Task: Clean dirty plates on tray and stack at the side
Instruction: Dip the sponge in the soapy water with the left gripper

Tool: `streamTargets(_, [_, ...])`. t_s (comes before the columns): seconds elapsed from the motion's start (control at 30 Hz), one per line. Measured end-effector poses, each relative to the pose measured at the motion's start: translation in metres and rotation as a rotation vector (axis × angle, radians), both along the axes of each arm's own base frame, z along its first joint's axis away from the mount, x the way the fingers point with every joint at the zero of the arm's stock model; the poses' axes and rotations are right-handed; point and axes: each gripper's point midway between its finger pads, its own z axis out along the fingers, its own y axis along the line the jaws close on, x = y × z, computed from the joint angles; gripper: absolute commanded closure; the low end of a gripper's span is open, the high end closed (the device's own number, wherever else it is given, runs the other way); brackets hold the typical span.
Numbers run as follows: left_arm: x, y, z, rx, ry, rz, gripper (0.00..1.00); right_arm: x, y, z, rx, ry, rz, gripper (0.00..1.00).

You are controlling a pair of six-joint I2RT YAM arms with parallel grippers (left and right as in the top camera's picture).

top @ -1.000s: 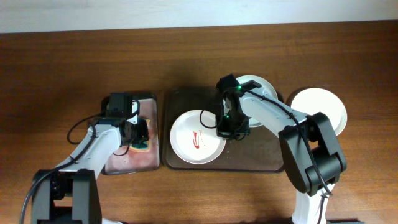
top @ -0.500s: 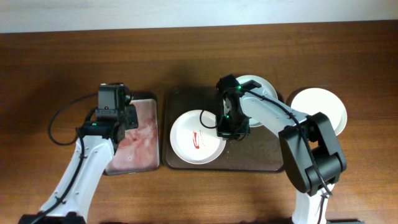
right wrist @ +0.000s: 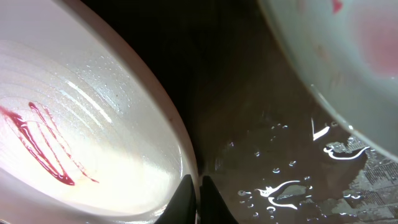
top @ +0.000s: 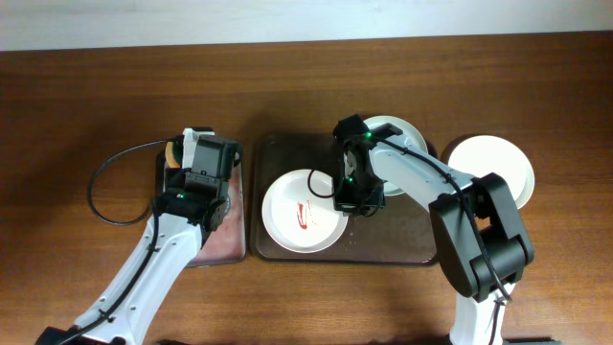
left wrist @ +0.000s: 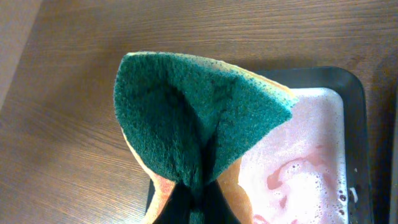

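Note:
A folded green and yellow sponge (left wrist: 199,118) sticks out of my left gripper (left wrist: 198,202), which is shut on it. The sponge (top: 174,151) hangs over the back left corner of the small black tray, held by the left gripper (top: 188,156). On the dark brown tray (top: 402,240) lies a white plate (top: 299,213) with red smears. My right gripper (top: 349,204) is shut on that plate's right rim, its fingertips (right wrist: 186,186) pinching the rim of the plate (right wrist: 93,143). A second plate (top: 395,132) sits at the tray's back, partly under the right arm. A third plate (top: 493,168) rests on the table to the right.
The small black tray (top: 206,240) holds pink foamy water (left wrist: 305,168) and stands just left of the brown tray. Water drops lie on the brown tray's floor (right wrist: 267,143). The second plate (right wrist: 336,56) fills the upper right of the right wrist view.
My left gripper has lifted the sponge out of the pink water and carried it toward the tray's back. The right arm and the plates have not moved.

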Motion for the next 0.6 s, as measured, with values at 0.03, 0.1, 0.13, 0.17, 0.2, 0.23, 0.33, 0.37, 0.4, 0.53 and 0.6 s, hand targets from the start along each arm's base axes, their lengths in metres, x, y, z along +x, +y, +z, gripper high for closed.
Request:
streamTargets(0.03, [0.0, 0.0, 0.0, 0.001, 0.0, 0.001, 1.0, 0.0, 0.0, 0.0, 0.0, -0.001, -0.001, 0.96])
streamTargets(0.1, [0.0, 0.0, 0.0, 0.001, 0.0, 0.0, 1.0, 0.0, 0.0, 0.0, 0.0, 0.0, 0.0, 0.96])
streamTargets(0.13, [0.0, 0.0, 0.0, 0.001, 0.0, 0.0, 1.0, 0.0, 0.0, 0.0, 0.0, 0.0, 0.0, 0.96])
streamTargets(0.17, [0.0, 0.0, 0.0, 0.001, 0.0, 0.001, 1.0, 0.0, 0.0, 0.0, 0.0, 0.0, 0.0, 0.96])
streamTargets(0.2, [0.0, 0.0, 0.0, 0.001, 0.0, 0.001, 1.0, 0.0, 0.0, 0.0, 0.0, -0.001, 0.0, 0.96])
streamTargets(0.23, [0.0, 0.0, 0.0, 0.001, 0.0, 0.0, 1.0, 0.0, 0.0, 0.0, 0.0, 0.0, -0.001, 0.96])
streamTargets(0.33, [0.001, -0.008, -0.005, -0.047, 0.014, -0.031, 1.0, 0.0, 0.0, 0.0, 0.0, 0.0, -0.001, 0.96])
streamTargets(0.37, [0.0, -0.012, -0.008, -0.079, 0.027, -0.046, 1.0, 0.0, 0.0, 0.0, 0.0, 0.0, 0.0, 0.96])
streamTargets(0.4, [-0.002, -0.018, -0.014, -0.124, 0.05, -0.066, 1.0, 0.0, 0.0, 0.0, 0.0, 0.0, -0.001, 0.96])
streamTargets(0.53, [-0.01, -0.028, -0.057, -0.314, 0.211, -0.099, 1.0, 0.0, 0.0, 0.0, 0.0, 0.0, 0.0, 0.96])
streamTargets(0.6, [-0.016, -0.035, -0.082, -0.419, 0.301, -0.104, 1.0, 0.0, 0.0, 0.0, -0.001, 0.002, 0.0, 0.96])
